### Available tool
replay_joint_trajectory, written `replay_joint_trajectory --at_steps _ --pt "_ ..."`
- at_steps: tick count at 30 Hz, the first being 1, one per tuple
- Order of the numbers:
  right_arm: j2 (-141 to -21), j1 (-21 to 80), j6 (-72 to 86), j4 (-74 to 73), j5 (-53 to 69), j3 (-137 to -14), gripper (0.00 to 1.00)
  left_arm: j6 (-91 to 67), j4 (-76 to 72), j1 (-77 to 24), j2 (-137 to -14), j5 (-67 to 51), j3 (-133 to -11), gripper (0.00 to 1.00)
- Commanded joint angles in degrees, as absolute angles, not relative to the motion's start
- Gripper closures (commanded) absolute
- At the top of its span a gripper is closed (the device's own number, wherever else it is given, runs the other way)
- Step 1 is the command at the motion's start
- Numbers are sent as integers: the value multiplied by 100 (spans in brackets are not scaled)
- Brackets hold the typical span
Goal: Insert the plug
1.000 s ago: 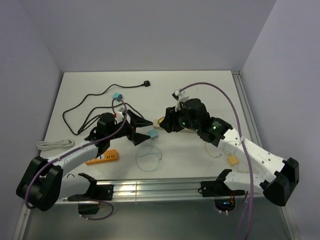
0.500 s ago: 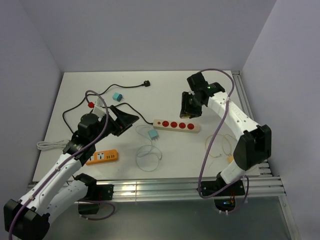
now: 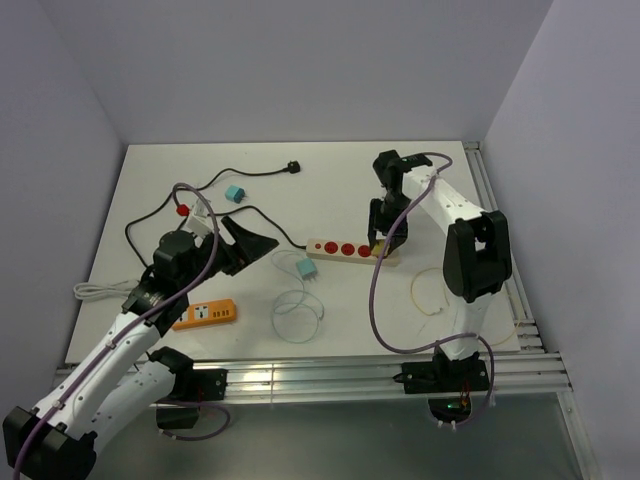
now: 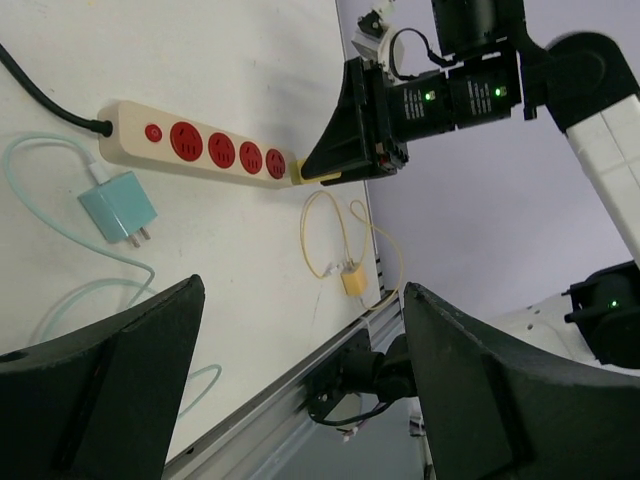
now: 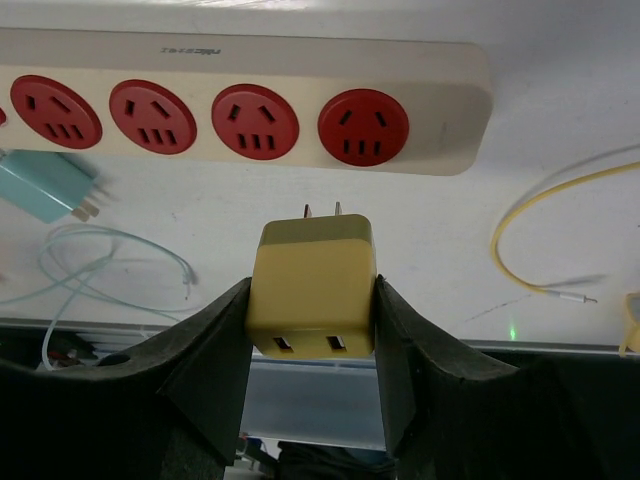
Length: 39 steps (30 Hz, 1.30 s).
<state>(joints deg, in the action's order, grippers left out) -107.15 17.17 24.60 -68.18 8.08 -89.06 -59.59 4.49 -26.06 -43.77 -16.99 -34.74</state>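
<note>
My right gripper is shut on a yellow USB charger plug, one finger on each side. Its two prongs point at the cream power strip and stand a short way off the rightmost red socket. In the top view the right gripper is over the strip's right end. The left wrist view shows the strip and the yellow plug at its end. My left gripper is open and empty, left of the strip.
A teal plug with a pale looped cable lies in front of the strip. An orange adapter, a small teal block, a black cable, a white cable and a yellow cable lie around.
The right gripper has come down from behind the strip to its right end, with the yellow plug. The left arm drew back left earlier and has since barely moved.
</note>
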Motion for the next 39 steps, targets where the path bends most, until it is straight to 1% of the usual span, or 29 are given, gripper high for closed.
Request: replay_joint_trajectory --at_steps 1,3,5,13,25,39 --pt "-10679 1521 2391 -7216 878 -9290 100 -5660 527 -2794 -4236 -1608 -3735 15" --pt "-10696 1328 2251 -7163 1080 -9246 100 -5686 484 -2908 -4245 -1626 -3744 15" --pt "-10714 1257 2162 -7146 1037 -9229 100 -5713 343 -2979 -4271 -1705 -3700 15" --pt "-10854 1257 2022 -6996 1116 -9202 100 -5827 176 -3217 -4307 -1820 -3674 16" --pt "-11171 1257 1951 -6759 1037 -9325 100 -5818 272 -3243 -4254 -1828 -3709 16" --pt "-11312 1266 1925 -6583 1063 -8992 100 -5810 272 -3243 -4289 -1828 -3700 16"
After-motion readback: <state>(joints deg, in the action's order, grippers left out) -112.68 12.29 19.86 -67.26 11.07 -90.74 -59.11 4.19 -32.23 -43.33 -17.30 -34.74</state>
